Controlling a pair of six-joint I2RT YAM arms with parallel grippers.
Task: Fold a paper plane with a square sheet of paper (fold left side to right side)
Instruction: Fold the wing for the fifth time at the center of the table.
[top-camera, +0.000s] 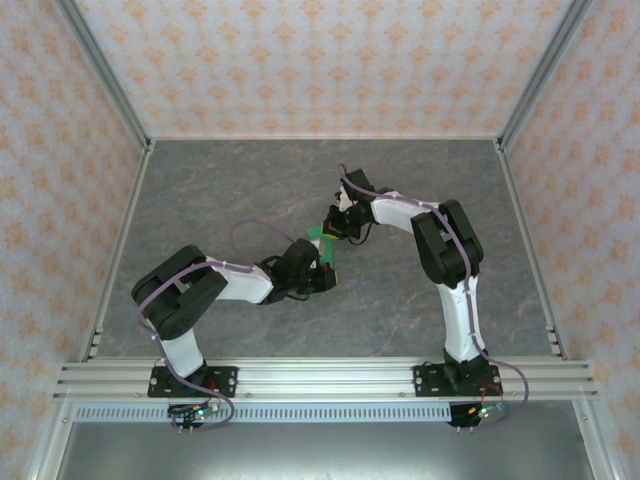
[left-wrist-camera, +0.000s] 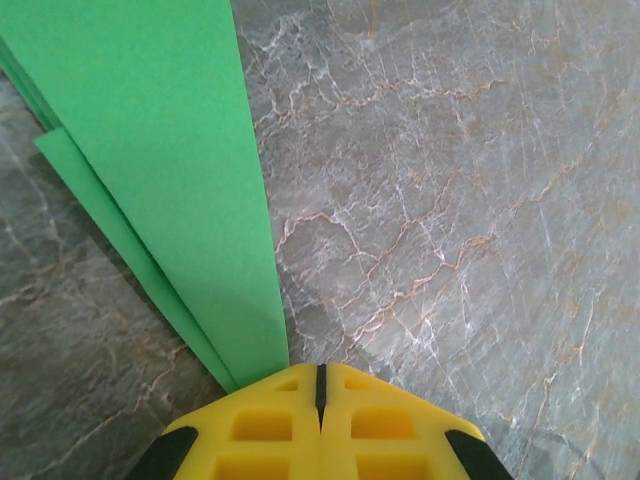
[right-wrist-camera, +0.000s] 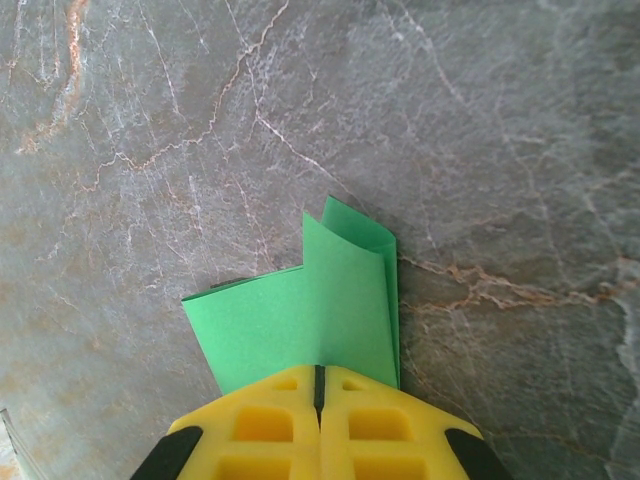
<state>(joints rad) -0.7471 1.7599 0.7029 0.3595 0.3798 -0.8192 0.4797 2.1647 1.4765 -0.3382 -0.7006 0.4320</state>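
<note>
Step in hand: a late fold, by my reading; the green paper (top-camera: 323, 250) is already a narrow layered strip, held at both ends between the two arms above the grey table (top-camera: 200, 190).
Left pincer (left-wrist-camera: 321, 385): clenched, yellow jaws pressed together on one end of the paper (left-wrist-camera: 150, 150); the strip runs away ahead of it and to its left, with lower layers peeking out along the left edge.
Right pincer (right-wrist-camera: 321, 385): clenched on the other end of the paper (right-wrist-camera: 310, 315); a short folded flap stands just ahead of the jaws, a flat layer spreading to their left.
Next move calls for: steady, matched motion of both arms so the layers stay aligned; a firm crease needs the table beneath.
Risk: pulling apart could tear or skew the thin sheet.
</note>
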